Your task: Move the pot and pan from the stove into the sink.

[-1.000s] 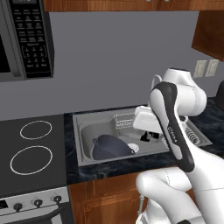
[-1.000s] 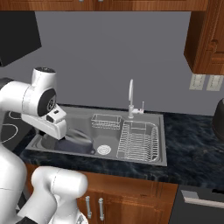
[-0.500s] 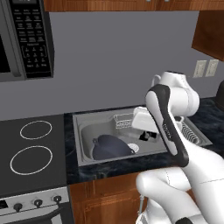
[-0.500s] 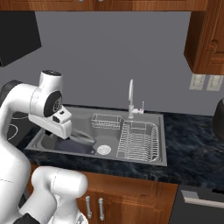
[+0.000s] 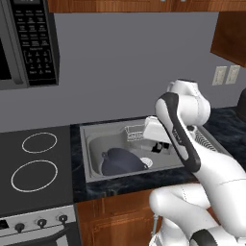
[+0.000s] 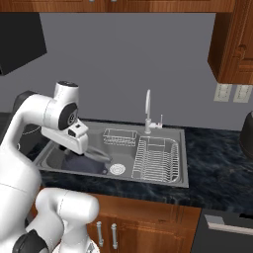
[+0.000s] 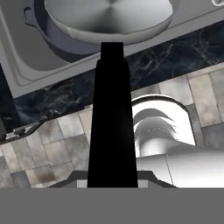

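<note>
Hand view: shiny round pan (image 7: 109,17), straight black handle (image 7: 111,118)

So we've got the pot (image 5: 121,162) hogging the left of the sink (image 6: 163,178), with the pan (image 7: 109,17) right above it. Dish rack (image 6: 156,159) and faucet (image 6: 147,109) block the right side. The stove (image 5: 36,168) is wide open.
</note>
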Controlling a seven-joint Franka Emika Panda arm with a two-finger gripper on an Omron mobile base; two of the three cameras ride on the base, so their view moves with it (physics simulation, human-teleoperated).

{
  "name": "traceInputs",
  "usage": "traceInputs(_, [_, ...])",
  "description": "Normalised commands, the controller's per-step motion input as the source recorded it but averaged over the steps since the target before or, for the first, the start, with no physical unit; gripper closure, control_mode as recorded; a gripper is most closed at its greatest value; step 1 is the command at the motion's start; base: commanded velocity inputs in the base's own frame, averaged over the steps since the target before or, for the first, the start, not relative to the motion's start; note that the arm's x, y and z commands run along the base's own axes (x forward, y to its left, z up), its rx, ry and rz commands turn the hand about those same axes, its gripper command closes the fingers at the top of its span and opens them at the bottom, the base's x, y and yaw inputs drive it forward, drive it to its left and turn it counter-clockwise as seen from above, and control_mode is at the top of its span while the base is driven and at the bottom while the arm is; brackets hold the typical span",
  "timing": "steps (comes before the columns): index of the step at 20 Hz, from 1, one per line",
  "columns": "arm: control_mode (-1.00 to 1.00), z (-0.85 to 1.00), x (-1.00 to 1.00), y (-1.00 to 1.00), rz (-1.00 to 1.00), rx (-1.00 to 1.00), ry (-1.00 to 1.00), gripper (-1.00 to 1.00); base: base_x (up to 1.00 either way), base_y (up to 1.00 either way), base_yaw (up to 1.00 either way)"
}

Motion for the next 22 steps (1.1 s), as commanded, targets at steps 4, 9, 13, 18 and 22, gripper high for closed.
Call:
traceInputs(4, [-1.00, -0.31, 0.06, -0.04, 0.00, -0.02, 0.00, 1.00, 0.00, 0.00, 0.00])
traceInputs(9, [-1.00, -0.32, 0.09, -0.04, 0.00, -0.03, 0.00, 1.00, 0.00, 0.00, 0.00])
traceInputs(13, [-1.00, -0.26, 0.16, -0.09, 0.00, -0.02, 0.00, 1.00, 0.00, 0.00, 0.00])
traceInputs(18, [-1.00, -0.23, 0.17, -0.10, 0.00, -0.01, 0.00, 1.00, 0.00, 0.00, 0.00])
traceInputs(22, [-1.00, -0.14, 0.17, -0.12, 0.00, 0.00, -0.01, 1.00, 0.00, 0.00, 0.00])
